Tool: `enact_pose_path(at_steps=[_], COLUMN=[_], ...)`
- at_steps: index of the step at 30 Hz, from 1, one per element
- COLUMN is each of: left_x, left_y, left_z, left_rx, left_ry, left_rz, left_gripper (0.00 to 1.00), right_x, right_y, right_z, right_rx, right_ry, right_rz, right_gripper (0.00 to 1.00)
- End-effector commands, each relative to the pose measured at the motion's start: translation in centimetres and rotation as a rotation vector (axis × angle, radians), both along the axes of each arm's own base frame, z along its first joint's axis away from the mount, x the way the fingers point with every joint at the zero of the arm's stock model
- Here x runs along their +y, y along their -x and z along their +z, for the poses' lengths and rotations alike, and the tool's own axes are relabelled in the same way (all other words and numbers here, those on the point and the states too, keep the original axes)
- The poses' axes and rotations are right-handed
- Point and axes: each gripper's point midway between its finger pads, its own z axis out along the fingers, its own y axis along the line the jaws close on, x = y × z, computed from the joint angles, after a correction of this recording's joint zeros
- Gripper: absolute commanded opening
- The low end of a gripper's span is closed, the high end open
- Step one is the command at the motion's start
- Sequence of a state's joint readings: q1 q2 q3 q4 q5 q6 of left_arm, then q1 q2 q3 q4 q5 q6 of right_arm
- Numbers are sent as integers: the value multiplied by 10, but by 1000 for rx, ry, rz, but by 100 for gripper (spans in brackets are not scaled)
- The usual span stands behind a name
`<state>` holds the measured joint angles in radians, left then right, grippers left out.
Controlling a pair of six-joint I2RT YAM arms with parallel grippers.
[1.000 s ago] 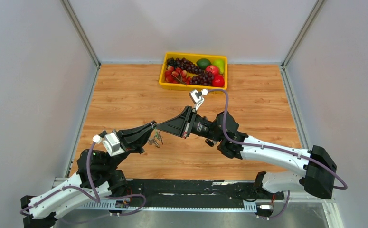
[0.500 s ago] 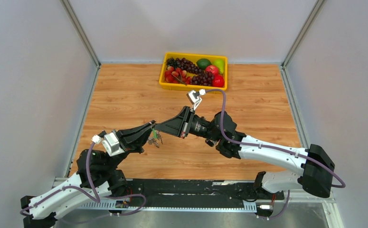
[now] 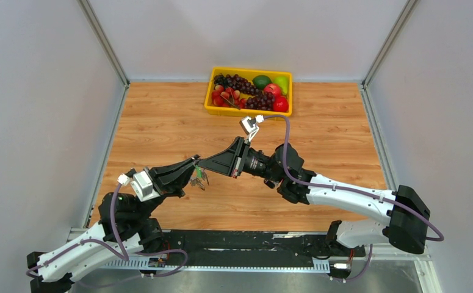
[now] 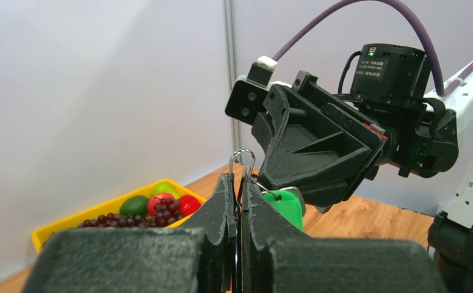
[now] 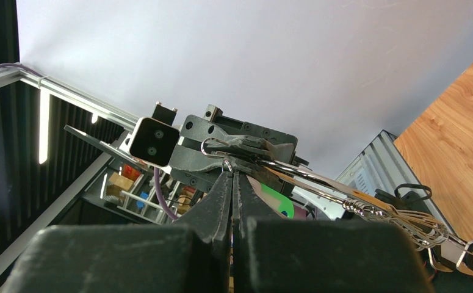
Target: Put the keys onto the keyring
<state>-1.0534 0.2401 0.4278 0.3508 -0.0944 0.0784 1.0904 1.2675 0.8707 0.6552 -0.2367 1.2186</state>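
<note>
My left gripper (image 3: 195, 166) is shut on the keyring (image 4: 241, 154), whose silver wire loop sticks up above its fingertips (image 4: 224, 183). The green key (image 4: 287, 207) hangs from that wire through the hole in its head. Other keys (image 3: 200, 180) dangle below the two tips over the table. My right gripper (image 3: 202, 163) meets the left tip to tip and is shut, with a small silver loop of the keyring (image 5: 227, 164) at the seam of its jaws. The green key (image 5: 281, 200) shows just beside its right finger.
A yellow tray (image 3: 249, 112) of fruit, with grapes and green and red pieces, stands at the back middle of the wooden table (image 3: 160, 122). Grey walls close in the left, right and back sides. Both arms reach in from the near edge.
The right arm edged slightly left toward the left gripper a second ago. Since then both arms have held still, and both grippers have stayed shut.
</note>
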Motion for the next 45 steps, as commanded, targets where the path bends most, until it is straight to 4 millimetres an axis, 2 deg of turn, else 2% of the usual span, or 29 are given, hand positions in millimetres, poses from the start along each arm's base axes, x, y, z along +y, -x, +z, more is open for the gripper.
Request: enact_pose_path(at_steps=[1,15,31,45], left_x=[1,1,1,-1], left_y=[11,8,5,6], left_z=[13,12,11,9], left_rx=[-63,-60,-51,-52], left_ry=[31,20,22,15], left_rz=[-35,-24,-10,-16], left_gripper=[1,1,1,1], right_x=[-7,-15,-7,-7], right_y=[-4,-1,4,1], right_z=[23,29,23,29], right_rx=[3,5,23,29], right_ry=[-62,-67,-31,-38], right_rz=[-39,-48,-38,-57], right_gripper=[0,0,0,0])
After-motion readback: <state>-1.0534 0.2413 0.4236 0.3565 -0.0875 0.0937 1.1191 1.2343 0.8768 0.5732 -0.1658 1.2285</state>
